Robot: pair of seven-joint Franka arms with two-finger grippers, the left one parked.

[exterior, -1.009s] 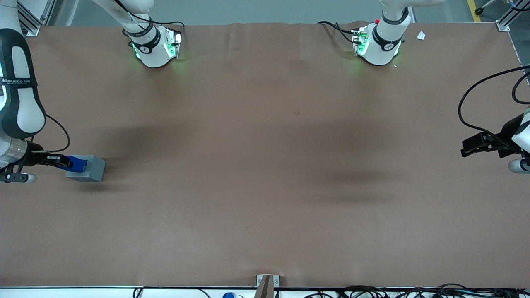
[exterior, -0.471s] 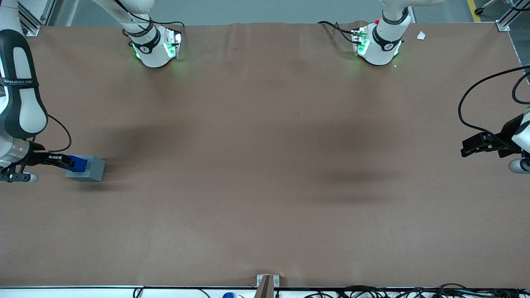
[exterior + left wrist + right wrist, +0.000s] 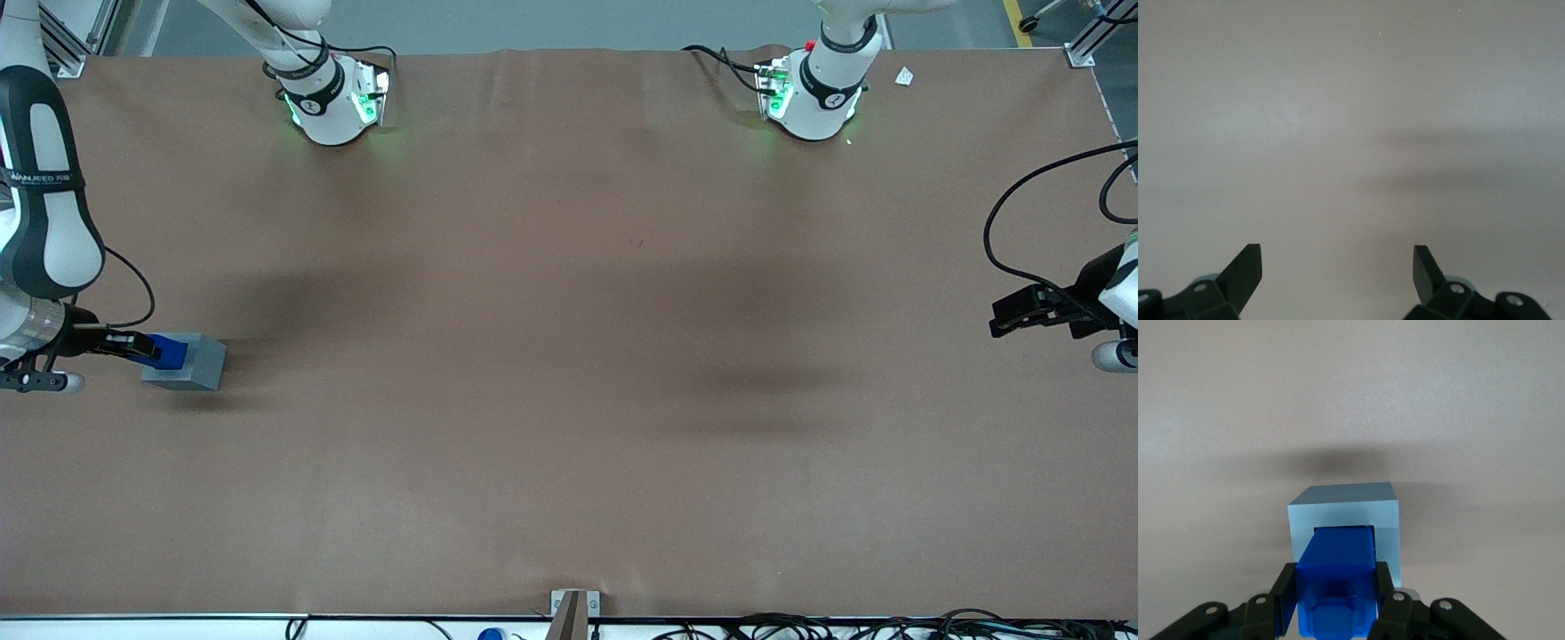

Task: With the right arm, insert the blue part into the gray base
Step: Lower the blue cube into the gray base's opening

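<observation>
We see the bench (image 3: 569,356) evenly and softly lit from overhead, with broad diffuse shadows across its middle. Green lamp glow tints the arm bases. The gray base (image 3: 1345,520) casts a soft dark shadow. The end effector (image 3: 1337,603), clamping the blue part (image 3: 1338,577), looks sharp.
</observation>
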